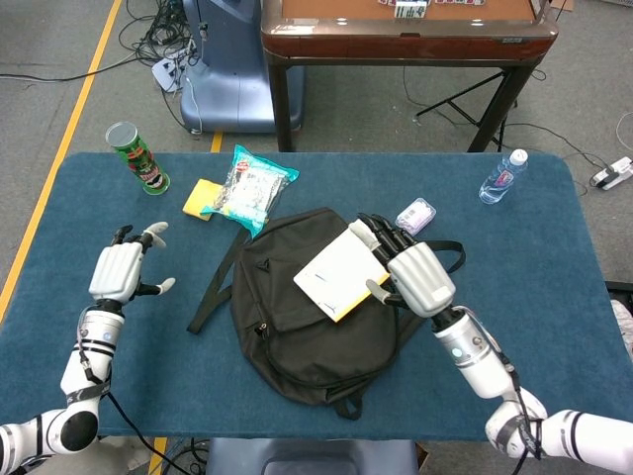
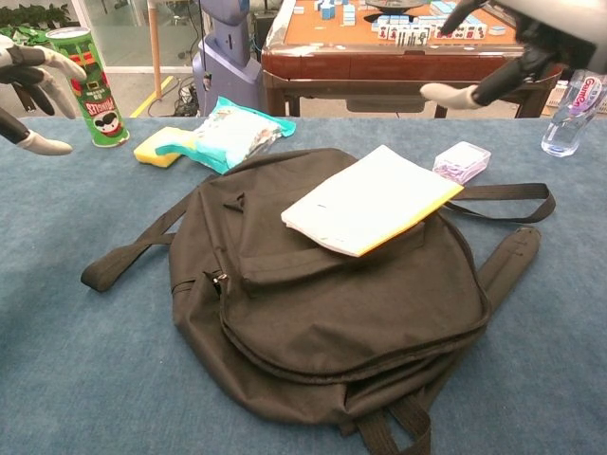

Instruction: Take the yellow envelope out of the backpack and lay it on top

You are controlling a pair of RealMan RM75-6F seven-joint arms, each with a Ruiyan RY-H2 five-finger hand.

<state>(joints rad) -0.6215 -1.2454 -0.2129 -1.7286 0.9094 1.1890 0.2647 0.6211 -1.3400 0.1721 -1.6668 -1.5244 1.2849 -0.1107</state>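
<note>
The black backpack lies flat in the middle of the blue table. The yellow-edged white envelope rests on top of it, toward its upper right. My right hand hovers just right of the envelope with its fingers spread, holding nothing. My left hand is raised over the table's left side, fingers apart and empty, well clear of the backpack.
A green chip can, a yellow sponge and a snack bag sit at the back left. A small clear box and a water bottle are at the back right. Backpack straps trail left and right.
</note>
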